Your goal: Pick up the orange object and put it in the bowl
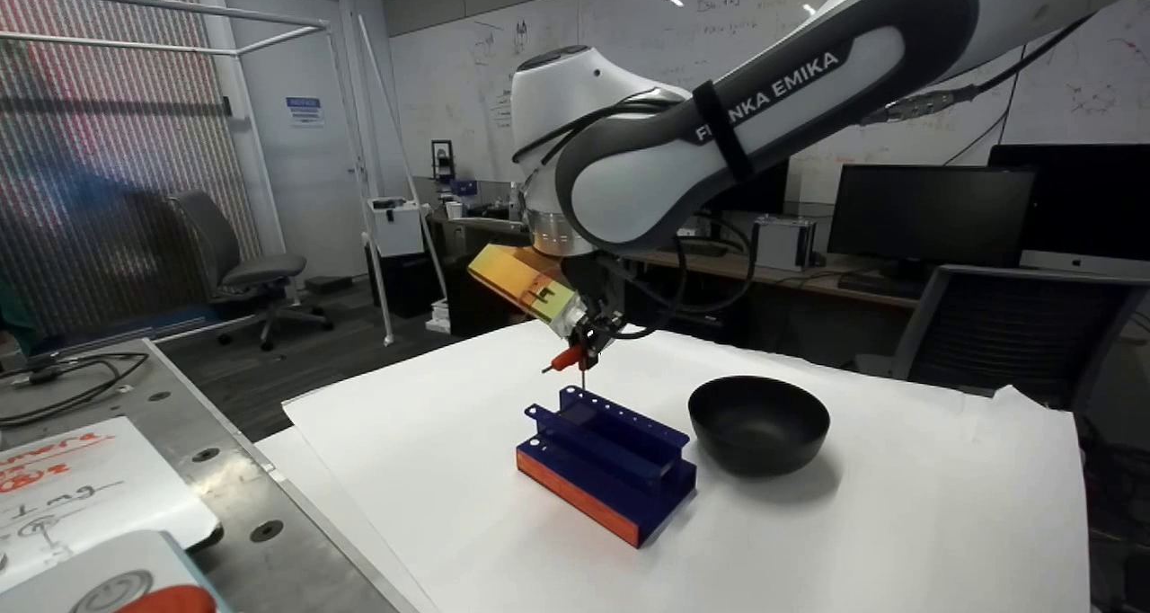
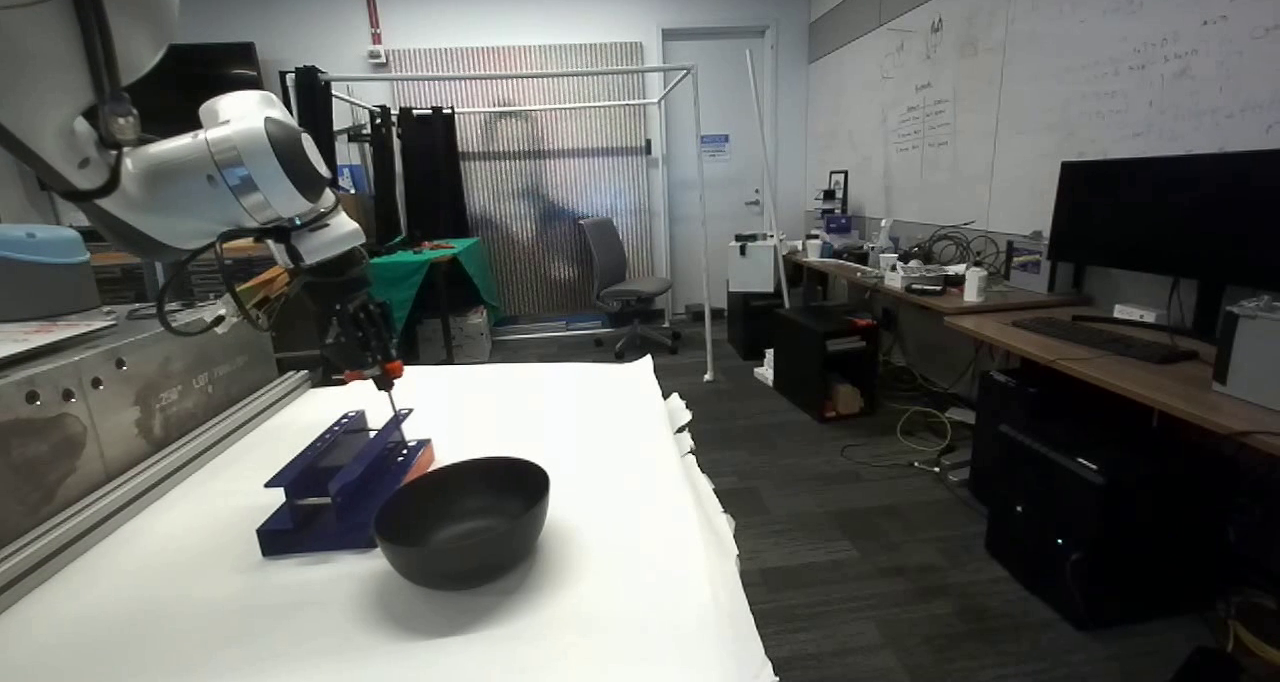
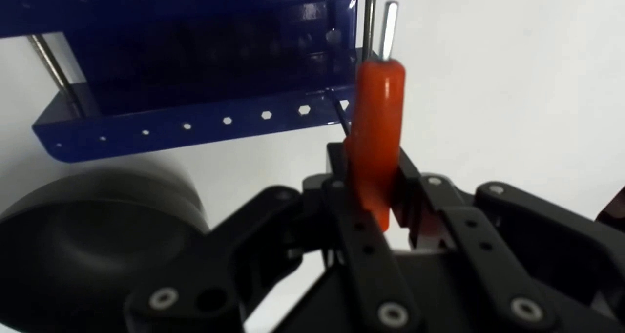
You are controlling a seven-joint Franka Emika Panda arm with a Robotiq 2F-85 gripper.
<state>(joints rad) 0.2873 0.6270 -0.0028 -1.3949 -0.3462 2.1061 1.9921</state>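
The orange object is an orange-red handle point(image 3: 378, 108) with a short silver metal tip; it also shows in both exterior views point(image 1: 568, 358) point(image 2: 391, 370). My gripper point(image 3: 373, 176) is shut on the handle and holds it tilted above one end of the blue rack; it also shows in both exterior views point(image 1: 588, 343) point(image 2: 372, 357). A thin dark rod point(image 3: 342, 114) runs from beside the jaws down to the rack; a bit of orange-red shows at its top, and I cannot tell if it is a second piece. The black bowl point(image 1: 764, 451) stands beside the rack point(image 2: 465, 557) point(image 3: 97, 260).
The blue slotted rack point(image 1: 593, 483) with an orange-red base point(image 2: 335, 512) stands upright on the white-covered table point(image 1: 431, 469), close to the bowl point(image 3: 171, 133). A metal bench point(image 1: 269, 523) runs along the table's side. Monitors point(image 1: 930, 213) and a chair point(image 1: 1015, 334) stand behind the table.
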